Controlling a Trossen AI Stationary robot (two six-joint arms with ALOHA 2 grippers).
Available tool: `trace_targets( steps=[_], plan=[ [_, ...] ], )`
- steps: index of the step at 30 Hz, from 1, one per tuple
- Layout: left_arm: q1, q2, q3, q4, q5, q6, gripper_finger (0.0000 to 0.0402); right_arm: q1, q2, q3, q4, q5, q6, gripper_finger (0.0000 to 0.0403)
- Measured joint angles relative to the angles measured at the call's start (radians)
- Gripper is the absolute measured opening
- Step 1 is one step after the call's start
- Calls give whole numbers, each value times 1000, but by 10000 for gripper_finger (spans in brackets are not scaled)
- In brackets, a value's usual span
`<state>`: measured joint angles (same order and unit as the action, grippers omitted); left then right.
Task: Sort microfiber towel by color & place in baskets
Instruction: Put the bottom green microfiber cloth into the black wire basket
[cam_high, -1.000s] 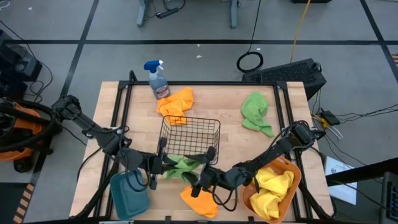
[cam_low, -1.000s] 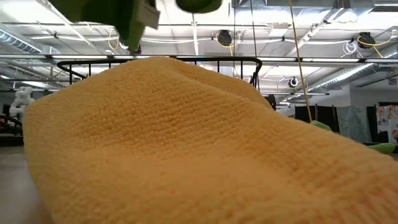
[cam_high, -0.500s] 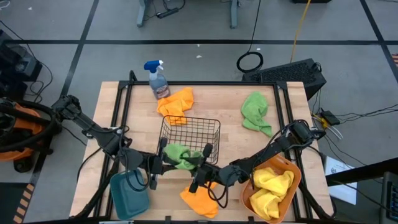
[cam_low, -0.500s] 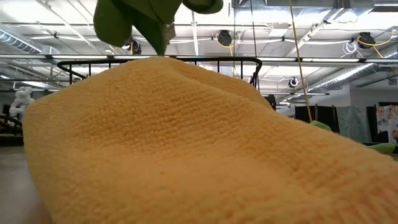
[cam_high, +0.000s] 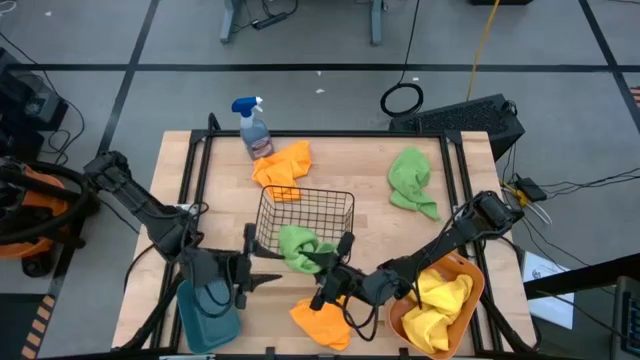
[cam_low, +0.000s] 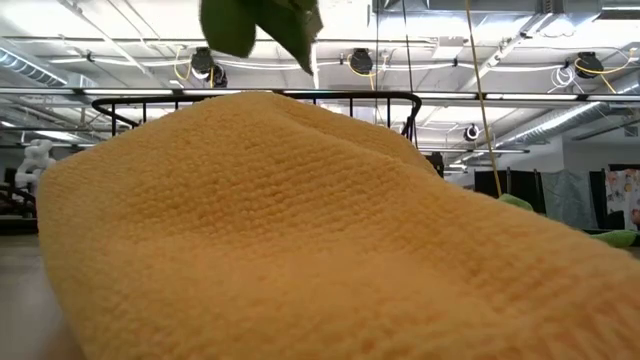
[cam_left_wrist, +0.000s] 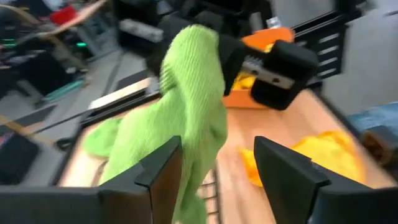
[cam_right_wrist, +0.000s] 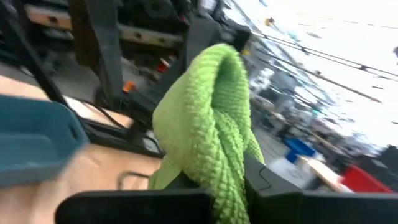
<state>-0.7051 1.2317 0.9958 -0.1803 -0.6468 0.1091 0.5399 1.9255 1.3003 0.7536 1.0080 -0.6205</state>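
A green towel (cam_high: 300, 247) hangs from my right gripper (cam_high: 330, 264), which is shut on it at the near rim of the black wire basket (cam_high: 305, 205). The towel also shows in the low view (cam_low: 262, 22). My left gripper (cam_high: 254, 262) is open, just left of the towel; in its wrist view the towel (cam_left_wrist: 186, 118) hangs ahead of its spread fingers, and I cannot tell whether they touch. An orange towel (cam_high: 320, 322) lies on the table under my right arm. The teal tub (cam_high: 207, 312) stands at the near left, the orange tub (cam_high: 478, 285) at the near right. My right gripper pinches a bunched fold of the green towel (cam_right_wrist: 217, 143) between its two fingers, coming roughly level from the table's right. The fold humps up over the fingers. The towel is lifted clear of the table, and its free end (cam_high: 288, 240) hangs over the basket's near rim.
Yellow towels (cam_high: 440, 300) fill the orange tub. Another orange towel (cam_high: 283, 165) and a blue-capped spray bottle (cam_high: 252, 125) lie behind the basket. A second green towel (cam_high: 410, 180) lies at the far right. The near orange towel (cam_low: 300, 230) fills the low view.
My right gripper has shut on the green towel, which was already at the basket's near rim. My left gripper has opened, and has barely moved.
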Motion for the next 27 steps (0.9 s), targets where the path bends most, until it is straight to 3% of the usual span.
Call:
trace_targets(
  steps=[4, 8, 12, 16, 22, 27],
  plan=[
    [-43, -12, 0, -68, -116, -40, 209, 7, -5, 0, 1, 87, -65, 8],
    [-58, -20, -1, -166, -192, -137, 209, 3, -41, 0, -6, 94, -113, 8],
    [-57, -21, -1, -244, -247, -230, 209, -24, -106, 0, -137, 95, -79, 8],
    [-52, -21, -1, -282, -290, -284, 209, -92, -189, 0, -413, 51, 212, 8],
    [-52, -21, -1, -284, -309, -287, 209, -237, -212, -1, -852, -213, 724, 8],
    [-52, -21, -1, -287, -309, -288, 209, -314, -174, -1, -997, -279, 939, 8]
  ],
)
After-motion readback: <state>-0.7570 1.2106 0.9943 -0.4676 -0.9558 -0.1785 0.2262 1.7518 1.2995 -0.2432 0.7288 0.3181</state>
